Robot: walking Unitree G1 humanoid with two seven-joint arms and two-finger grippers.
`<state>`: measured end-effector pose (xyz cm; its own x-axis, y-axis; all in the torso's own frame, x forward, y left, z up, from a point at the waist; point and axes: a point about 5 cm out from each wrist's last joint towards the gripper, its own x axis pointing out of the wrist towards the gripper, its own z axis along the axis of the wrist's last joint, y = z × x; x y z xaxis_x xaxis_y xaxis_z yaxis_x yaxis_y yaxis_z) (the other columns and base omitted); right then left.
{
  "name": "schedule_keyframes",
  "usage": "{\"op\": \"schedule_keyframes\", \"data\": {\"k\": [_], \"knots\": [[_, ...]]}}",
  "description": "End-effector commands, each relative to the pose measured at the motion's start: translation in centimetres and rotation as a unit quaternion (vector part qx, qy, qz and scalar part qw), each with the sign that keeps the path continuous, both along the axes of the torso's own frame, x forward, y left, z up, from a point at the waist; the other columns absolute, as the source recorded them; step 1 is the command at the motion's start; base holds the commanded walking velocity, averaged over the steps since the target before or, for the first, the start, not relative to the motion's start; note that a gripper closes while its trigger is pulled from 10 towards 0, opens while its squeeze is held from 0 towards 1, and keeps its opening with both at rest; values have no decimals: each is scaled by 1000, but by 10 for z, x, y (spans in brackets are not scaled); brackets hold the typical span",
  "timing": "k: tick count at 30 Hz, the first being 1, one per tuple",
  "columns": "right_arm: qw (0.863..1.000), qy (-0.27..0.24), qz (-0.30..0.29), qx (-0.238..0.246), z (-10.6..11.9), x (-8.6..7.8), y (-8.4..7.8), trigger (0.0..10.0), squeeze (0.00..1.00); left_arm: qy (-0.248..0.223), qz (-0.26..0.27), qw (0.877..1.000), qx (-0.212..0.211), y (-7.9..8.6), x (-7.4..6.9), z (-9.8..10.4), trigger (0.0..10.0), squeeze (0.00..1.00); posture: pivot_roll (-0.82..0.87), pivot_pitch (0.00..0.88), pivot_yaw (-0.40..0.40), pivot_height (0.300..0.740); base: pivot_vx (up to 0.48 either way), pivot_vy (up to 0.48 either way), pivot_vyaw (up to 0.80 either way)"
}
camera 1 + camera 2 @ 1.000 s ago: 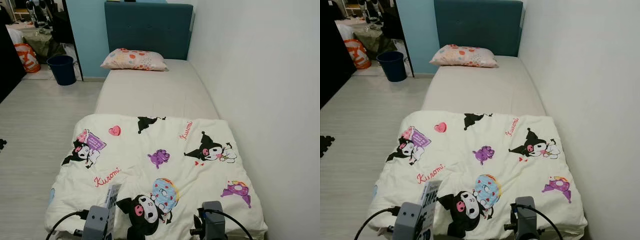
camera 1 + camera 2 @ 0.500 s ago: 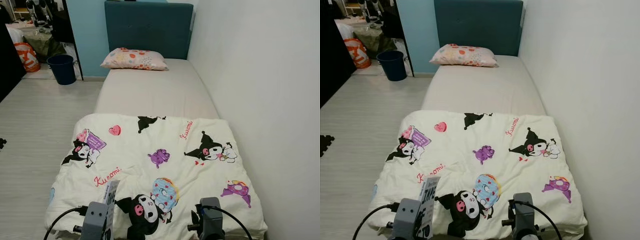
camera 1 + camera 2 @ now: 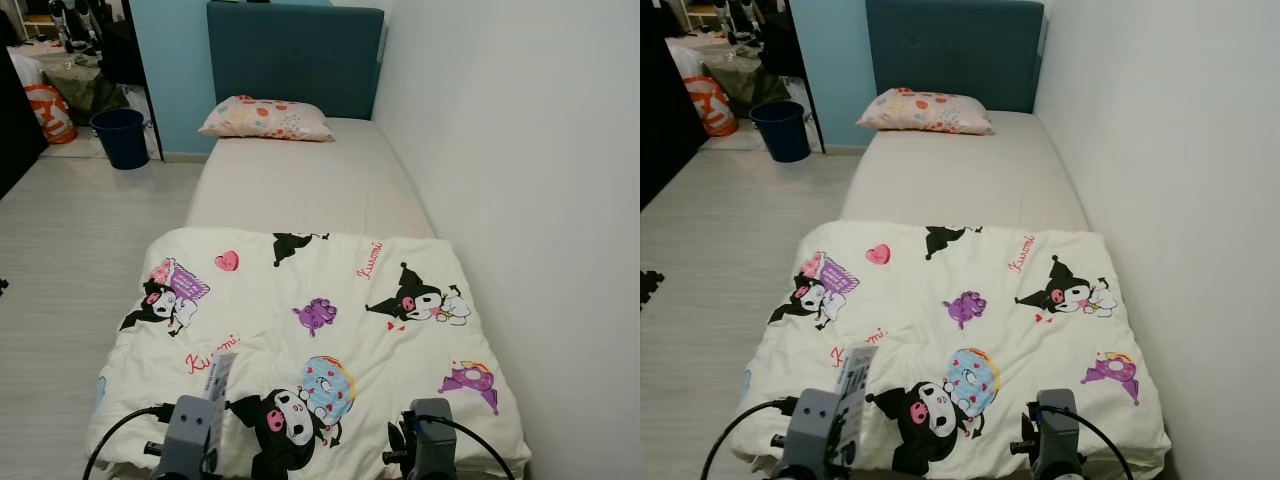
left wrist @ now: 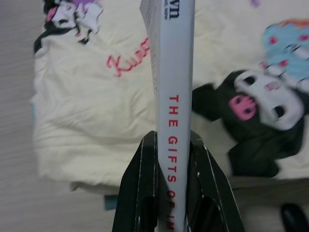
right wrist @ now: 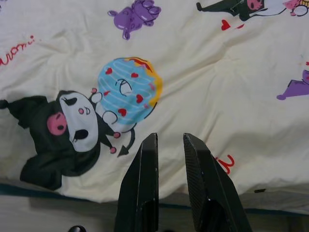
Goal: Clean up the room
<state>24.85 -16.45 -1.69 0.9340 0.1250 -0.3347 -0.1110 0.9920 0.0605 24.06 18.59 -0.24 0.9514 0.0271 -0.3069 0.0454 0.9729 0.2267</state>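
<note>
Left gripper [image 4: 175, 159] clamped on thin white book with red spine lettering [image 4: 173, 92], over near edge of cream cartoon-print quilt [image 3: 330, 300]. Right gripper [image 5: 170, 150] narrowly parted, empty, above same quilt. From head: patterned pillow [image 3: 265, 118], dark blue bin [image 3: 120, 136].

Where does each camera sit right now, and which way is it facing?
Head eyes: look forward and down at the bed; both wrists at the bottom edge.
Left wrist view: looks along the left gripper, shut on a book, above the blanket.
Right wrist view: right gripper above the blanket.
Shared: the blanket's cartoon print.
</note>
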Motion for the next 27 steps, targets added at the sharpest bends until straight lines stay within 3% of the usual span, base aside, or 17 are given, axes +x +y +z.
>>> {"op": "schedule_keyframes", "data": {"k": [1,3,5,6,7,10,13,15,16,18,19,22,25,27], "knots": [[1000,10,10,-7,-3,-4,1,10000,0,8,-2,1000,28,6,1,-3,10000,0,15,158,-75,728,0,0,0],[1000,9,17,-15,-2,-3,4,10000,0,25,-31,996,84,10,11,-4,10000,0,11,162,-71,728,0,0,0],[1000,9,18,-16,-2,-2,5,10000,0,31,-42,993,106,12,14,-4,10000,0,11,164,-71,728,0,0,0],[1000,7,17,-16,-1,-1,6,10000,0,68,-60,983,158,21,15,-9,10000,0,10,169,-76,728,0,0,0],[1000,7,17,-16,-1,-1,6,10000,0,68,-60,983,158,21,15,-9,10000,0,10,169,-76,728,0,0,0],[1000,4,18,-15,0,1,7,10000,0,91,-83,968,219,33,17,-11,10000,0,4,177,-81,728,0,0,0],[1000,3,19,-15,1,1,7,10000,0,97,-91,963,236,36,16,-12,10000,0,4,177,-81,728,0,0,0],[1000,1,25,-15,2,2,8,10000,0,142,-138,939,282,39,11,-20,10000,0,4,180,-91,728,0,0,0],[1000,1,25,-15,2,2,8,10000,0,142,-138,939,282,39,11,-20,10000,0,4,180,-91,728,0,0,0],[999,1,29,-16,2,3,9,10000,0,190,-188,912,310,39,3,-30,10000,0,1,182,-92,728,0,0,0],[999,1,29,-16,2,3,9,10000,0,190,-188,912,310,39,3,-30,10000,0,1,182,-92,728,0,0,0],[999,1,31,-17,3,4,9,10000,0,267,-239,880,312,39,-15,-47,10000,0,-3,175,-87,728,0,0,0],[999,-1,30,-17,3,4,9,10000,0,350,-254,854,290,44,-35,-60,10000,0,-5,164,-81,728,0,0,0],[999,-3,30,-19,3,3,10,10000,0,404,-280,823,286,49,-50,-67,10000,0,-5,161,-78,728,0,0,0]]}}
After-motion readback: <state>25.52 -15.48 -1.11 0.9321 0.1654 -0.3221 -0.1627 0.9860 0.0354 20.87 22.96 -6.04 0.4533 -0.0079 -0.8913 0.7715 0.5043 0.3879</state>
